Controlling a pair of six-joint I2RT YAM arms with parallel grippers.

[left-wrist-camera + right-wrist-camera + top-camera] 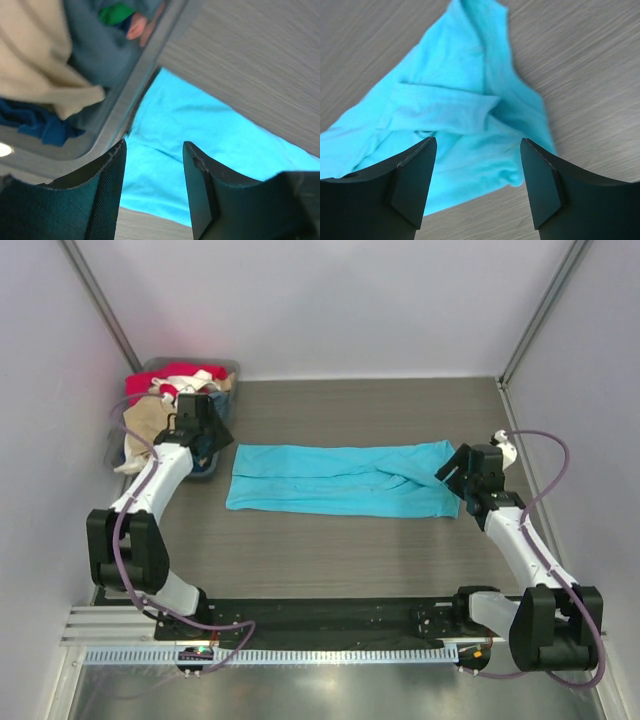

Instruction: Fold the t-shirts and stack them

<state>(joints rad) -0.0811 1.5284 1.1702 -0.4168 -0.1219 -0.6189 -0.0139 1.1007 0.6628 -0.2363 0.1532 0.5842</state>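
Folding turquoise t-shirt (335, 480), seemingly mid-fold.
Left pincer (152, 150), right pincer (477, 145) agape, empty; next, probably pinching cloth just beneath each.

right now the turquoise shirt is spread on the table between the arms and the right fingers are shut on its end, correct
Not shut: the right wrist view shows the right fingers open over the end of the turquoise shirt. The rest holds.
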